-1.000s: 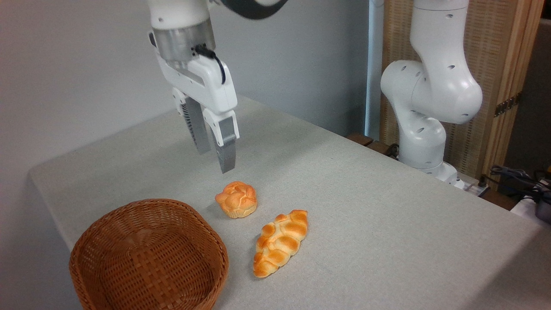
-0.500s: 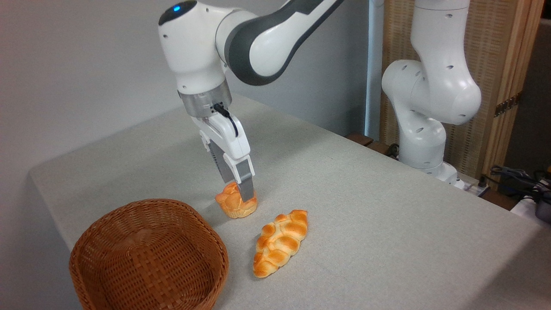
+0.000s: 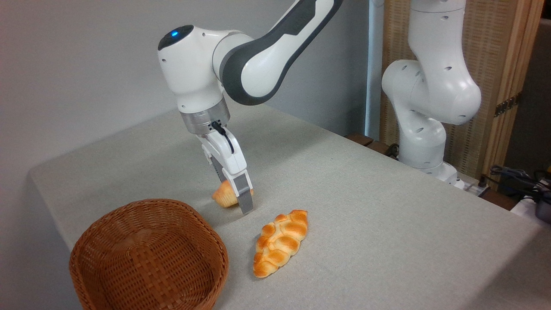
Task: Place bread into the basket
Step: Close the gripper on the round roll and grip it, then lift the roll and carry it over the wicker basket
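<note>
Since a second ago jaws (image 3: 241,199) are lowered astride tipped bun (image 3: 224,198); closure cannot be told; basket (image 3: 148,254) lies lower-left.

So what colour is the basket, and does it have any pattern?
The basket is reddish-brown with a woven checker pattern, seen clearly in the fixed camera view.

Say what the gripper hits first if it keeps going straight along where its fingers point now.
The table, most likely. The gripper points down, tilted slightly right, with the bun between its fingers and the near fingertip almost at the cloth. Depth is hard to judge; it may already be touching.
</note>
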